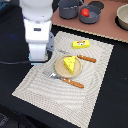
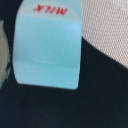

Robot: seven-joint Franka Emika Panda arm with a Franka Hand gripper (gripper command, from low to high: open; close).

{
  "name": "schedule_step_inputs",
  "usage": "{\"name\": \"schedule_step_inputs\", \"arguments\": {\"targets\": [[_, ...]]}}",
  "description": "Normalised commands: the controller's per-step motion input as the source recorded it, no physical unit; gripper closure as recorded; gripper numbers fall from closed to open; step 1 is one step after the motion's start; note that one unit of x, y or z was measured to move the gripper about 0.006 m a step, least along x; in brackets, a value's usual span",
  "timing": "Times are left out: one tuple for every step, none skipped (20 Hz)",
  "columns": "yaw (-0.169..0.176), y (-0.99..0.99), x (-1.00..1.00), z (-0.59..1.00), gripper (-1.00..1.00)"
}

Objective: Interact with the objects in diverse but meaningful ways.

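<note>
- Gripper fingers: only one fingertip is visible, at the wrist view's left edge. The wrist view is filled by the object beneath it, and in the exterior view the white robot arm point(image 1: 37, 30) hides its own lower end. Cannot tell whether the fingers are spread or pressed together.
- Wrist view: a light blue cup-like container point(image 2: 47, 47) with red lettering reading "MILK" near one edge fills most of the frame. It sits against a dark surface. A woven cream fabric point(image 2: 107, 27) shows in one corner, and a pale gripper fingertip shows at the opposite edge.
- Exterior view: the arm stands at the placemat's edge on the exterior view's left, over the black table point(image 1: 112, 100). The blue container is partly visible here, at the bottom of the arm.
- Yellow holed cheese wedge point(image 1: 70, 64): rests on the round tan plate point(image 1: 61, 71), at the middle of the cream woven placemat point(image 1: 40, 90).
- Orange-handled knife point(image 1: 86, 58) lies beside the plate on its far side, and the orange-handled fork point(image 1: 70, 81) on its near side, both on the placemat.
- Yellow red-marked packet point(image 1: 81, 44): flat on the placemat beyond the plate, apart from it.
- Red tomato point(image 1: 85, 13): inside a small grey saucepan point(image 1: 90, 18) on the brown board point(image 1: 107, 30) at the back.
- A second dark grey pot point(image 1: 68, 8) stands just beside it; a pale bowl point(image 1: 123, 17) is at the exterior view's right edge.
</note>
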Motion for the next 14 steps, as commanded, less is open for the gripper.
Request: {"name": "schedule_step_inputs", "arguments": {"targets": [[-0.1, 0.0, -0.77, -0.13, -1.0], [-0.085, 0.01, -0.79, -0.14, -1.0], [-0.072, 0.11, -0.79, -0.12, -1.0], [-0.058, 0.2, -0.74, -0.07, -1.0], [-0.038, 0.29, -0.68, -0.02, -1.0], [-0.03, 0.38, -0.65, 0.0, -1.0], [-0.024, 0.39, -0.61, 0.0, -1.0], [-0.021, 0.41, -0.59, 0.0, -1.0], [-0.021, 0.41, -0.59, 0.0, -1.0], [-0.02, 0.41, -0.59, 0.0, -1.0], [-0.019, 0.44, -0.54, 0.0, -1.0], [-0.018, 0.47, -0.52, 0.0, -1.0], [-0.023, 0.51, -0.5, 0.01, -1.0], [-0.02, 0.51, -0.5, 0.01, -1.0]]}}
